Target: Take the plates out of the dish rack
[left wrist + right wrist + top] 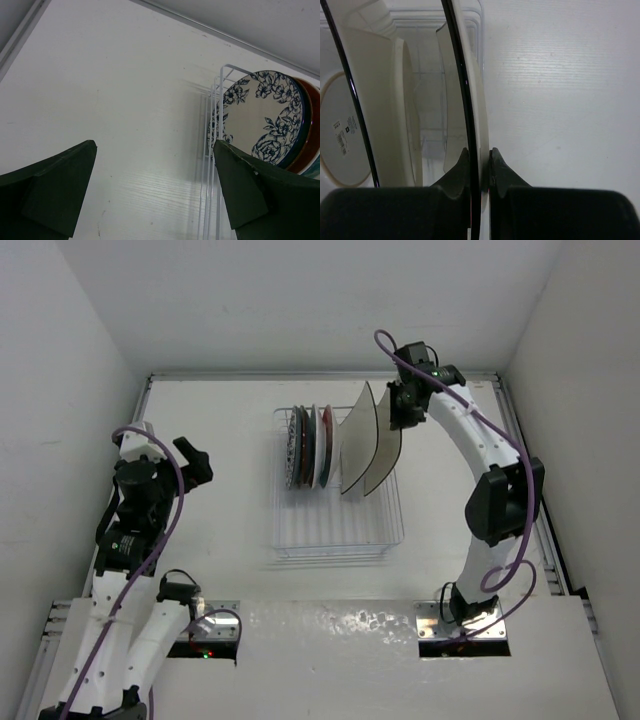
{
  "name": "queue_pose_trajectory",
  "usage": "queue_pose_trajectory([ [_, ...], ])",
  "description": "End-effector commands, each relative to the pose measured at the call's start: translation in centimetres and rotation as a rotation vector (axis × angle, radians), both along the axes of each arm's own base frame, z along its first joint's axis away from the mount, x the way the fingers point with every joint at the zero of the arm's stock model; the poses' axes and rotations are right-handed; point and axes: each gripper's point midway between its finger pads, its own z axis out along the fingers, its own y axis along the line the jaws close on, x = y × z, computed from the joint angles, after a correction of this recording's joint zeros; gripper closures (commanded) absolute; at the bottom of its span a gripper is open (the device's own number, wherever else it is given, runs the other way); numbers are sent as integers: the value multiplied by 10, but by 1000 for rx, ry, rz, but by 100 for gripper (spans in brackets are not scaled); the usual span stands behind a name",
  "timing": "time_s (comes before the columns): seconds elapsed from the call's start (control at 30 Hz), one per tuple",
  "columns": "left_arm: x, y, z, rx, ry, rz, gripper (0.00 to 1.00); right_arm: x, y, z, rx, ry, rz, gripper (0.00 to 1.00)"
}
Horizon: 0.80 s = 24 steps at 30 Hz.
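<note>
Pinching the thin rim of the rightmost square plate, your right gripper holds it at the far right of the rack. Lift it tilted and it may slip or knock the neighbouring plate. Left gripper hangs spread, empty, left of the rack.

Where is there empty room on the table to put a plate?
Bare white table lies between the left tool and the see-through wire dish rack, and along the rack's near side. Crowded: the rack's far end, packed with standing plates.
</note>
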Motion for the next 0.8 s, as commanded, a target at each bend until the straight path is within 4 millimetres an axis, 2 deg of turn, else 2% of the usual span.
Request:
queue_pose_trajectory([
  [0.0, 5, -4, 6, 2, -30, -22, 0, 23, -13, 76, 14, -225, -121, 100],
  [0.1, 5, -4, 6, 2, -30, -22, 0, 26, -23, 101, 4, -279, -183, 100],
  [0.13, 5, -4, 5, 3, -29, -20, 0, 28, -28, 118, 12, -318, -202, 100],
  [0.27, 5, -4, 5, 3, -29, -20, 0, 26, -41, 160, 19, -395, -242, 100],
  [0.47, 5, -4, 6, 1, -31, -21, 0, 11, -81, 196, -30, -469, -332, 100],
  [0.5, 5, -4, 5, 1, -29, -21, 0, 10, -93, 195, -39, -471, -361, 100],
  [0.57, 5, -5, 5, 1, -27, -23, 0, 3, -109, 209, -44, -526, -420, 100],
  [0.6, 5, -5, 5, 1, -27, -23, 0, 1, -124, 201, -62, -519, -463, 100],
  [0.63, 5, -5, 4, 1, -26, -23, 0, 4, -133, 205, -63, -556, -507, 100],
  [0.67, 5, -5, 5, 1, -27, -24, 0, -4, -143, 190, -62, -548, -569, 100],
  [0.7, 5, -5, 5, 0, -27, -26, 0, -7, -162, 185, -64, -572, -646, 100],
  [0.73, 5, -5, 4, 0, -26, -26, 0, 1, -168, 189, -18, -649, -693, 100],
  [0.77, 6, -6, 5, 1, -27, -29, 0, -3, -175, 153, 4, -611, -755, 100],
])
